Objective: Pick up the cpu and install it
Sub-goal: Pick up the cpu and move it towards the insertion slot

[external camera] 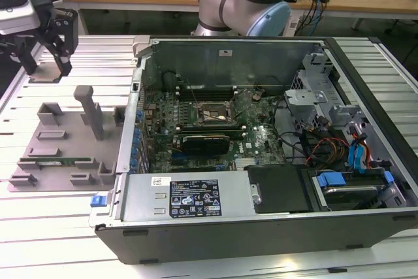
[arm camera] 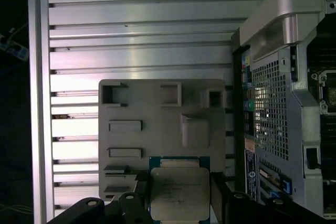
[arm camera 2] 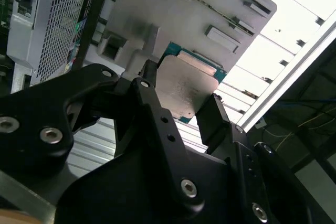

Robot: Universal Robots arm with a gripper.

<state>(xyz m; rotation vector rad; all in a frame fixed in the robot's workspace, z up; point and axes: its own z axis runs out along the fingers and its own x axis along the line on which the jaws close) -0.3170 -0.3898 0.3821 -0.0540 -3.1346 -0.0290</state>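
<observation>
The cpu [arm camera: 179, 192], a flat square chip with a silvery top and a thin green rim, sits between my gripper's black fingers [arm camera: 218, 199]. The second wrist view shows the same: my gripper [arm camera 2: 181, 100] is shut on the cpu [arm camera 2: 184, 82] by two opposite edges. In the exterior view my gripper [external camera: 47, 70] hangs at the far left, above the back end of the grey tray [external camera: 65, 138], with the cpu [external camera: 44, 75] showing as a grey plate between the fingertips. The black socket [external camera: 215, 114] lies on the motherboard inside the open computer case.
The grey tray [arm camera: 157, 119] has several raised holders, and a narrow green memory stick [external camera: 62, 160] lies in one. The open computer case [external camera: 196, 200] stands at the exterior view's right of the tray on a ribbed aluminium table [external camera: 39, 240]. The arm's base [external camera: 245, 1] rises behind the case.
</observation>
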